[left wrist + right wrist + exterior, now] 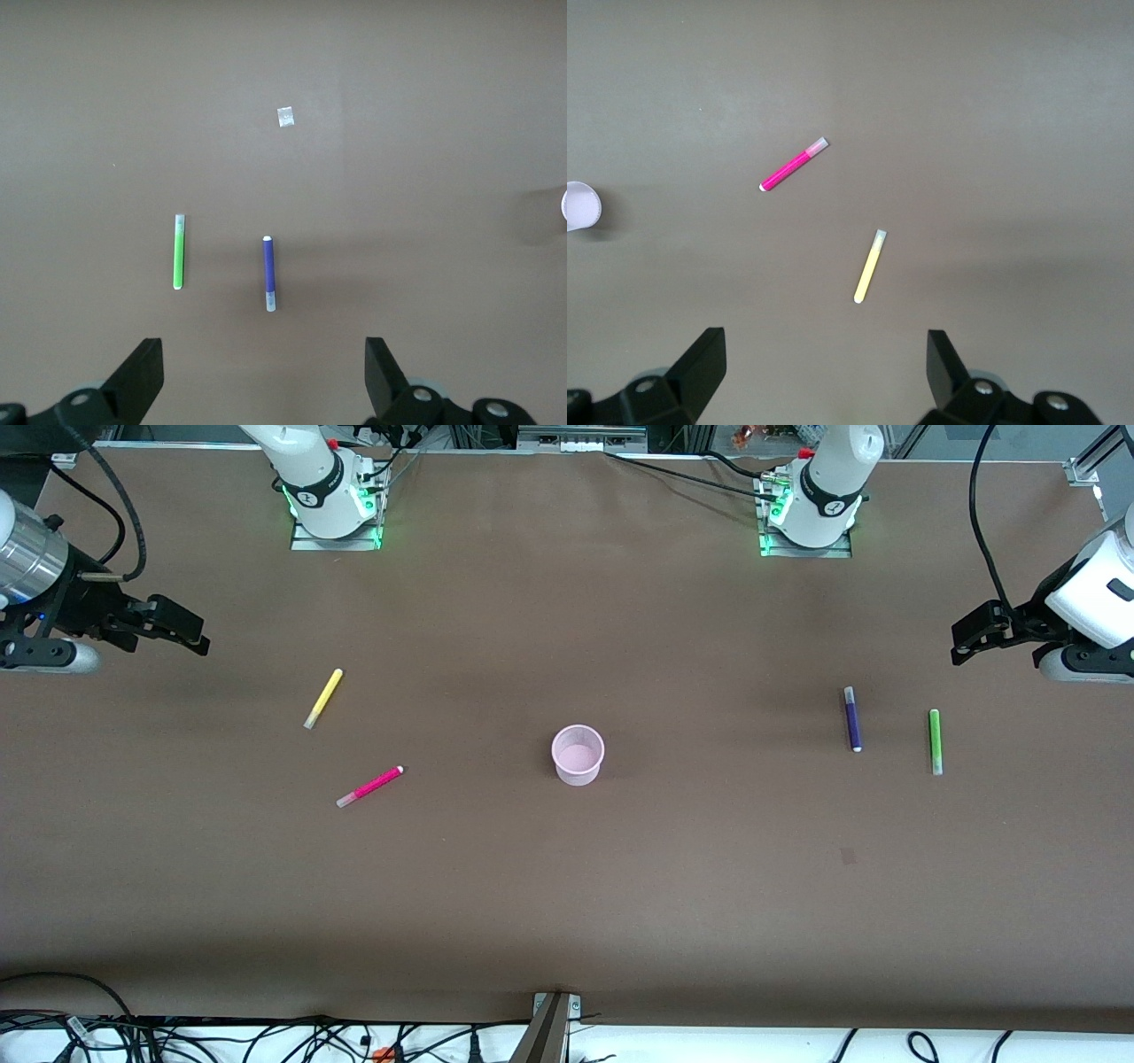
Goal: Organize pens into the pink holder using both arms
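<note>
The pink holder (580, 773) stands upright in the middle of the table with nothing in it. Toward the right arm's end lie the yellow pen (323, 698) (869, 266) and, nearer the front camera, the magenta pen (369, 786) (794, 165). Toward the left arm's end lie the purple pen (852, 719) (268, 274) and the green pen (935, 741) (179, 252), side by side. My right gripper (193, 638) (826, 372) hangs open over bare table at its end, holding nothing. My left gripper (964, 645) (264, 376) hangs open over bare table at its own end, also holding nothing.
Both arm bases (335, 505) (808, 514) stand along the table edge farthest from the front camera. A small pale patch (848, 856) (285, 116) marks the brown table (567, 912). Cables and a camera mount (549, 1027) line the nearest edge.
</note>
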You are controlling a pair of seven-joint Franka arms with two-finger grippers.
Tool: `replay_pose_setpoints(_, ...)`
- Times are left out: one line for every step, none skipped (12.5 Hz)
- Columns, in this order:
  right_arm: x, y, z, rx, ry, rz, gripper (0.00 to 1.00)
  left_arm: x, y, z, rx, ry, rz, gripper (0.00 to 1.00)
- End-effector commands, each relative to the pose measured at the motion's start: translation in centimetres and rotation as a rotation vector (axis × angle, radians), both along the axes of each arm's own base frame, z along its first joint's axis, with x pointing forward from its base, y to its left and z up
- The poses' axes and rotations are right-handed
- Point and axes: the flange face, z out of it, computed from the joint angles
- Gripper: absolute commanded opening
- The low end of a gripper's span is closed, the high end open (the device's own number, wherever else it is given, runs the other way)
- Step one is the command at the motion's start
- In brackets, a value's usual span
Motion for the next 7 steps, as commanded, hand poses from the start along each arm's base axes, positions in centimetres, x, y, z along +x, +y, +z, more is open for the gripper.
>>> replay_pose_setpoints(-1.22,-0.42,0.22,-0.006,-0.029,0.008,1.0,-0.6,0.33,0.7,-0.021,-0.005,-0.009,1.0)
replay_pose_setpoints(-1.02,-0.45,0.56,-0.007,-0.038,0.027,1.0,-0.5,0.32,0.68,-0.021,-0.005,-0.004,1.0)
replay_pose_setpoints(-0.76,-0.49,0.8,-0.007,-0.044,0.05,1.0,-0.58,0.33,0.48,-0.02,0.004,-0.004,1.0)
replay_pose_setpoints(-0.37,-0.61,0.75,-0.004,-0.04,0.06,1.0,-0.62,-0.01,0.46,-0.021,0.008,-0.011,1.0)
replay_pose_setpoints(-0.28,-0.7,0.79,-0.004,-0.04,0.059,1.0,-0.86,-0.17,0.55,-0.02,0.025,-0.017,1.0)
replay_pose_setpoints(-0.28,-0.7,0.79,-0.004,-0.04,0.059,1.0,-0.91,-0.15,0.29,-0.018,0.04,-0.013,1.0)
replay_pose_setpoints(-0.26,-0.7,0.94,-0.004,-0.043,0.059,1.0,-0.74,-0.16,-0.11,-0.018,0.046,-0.013,1.0)
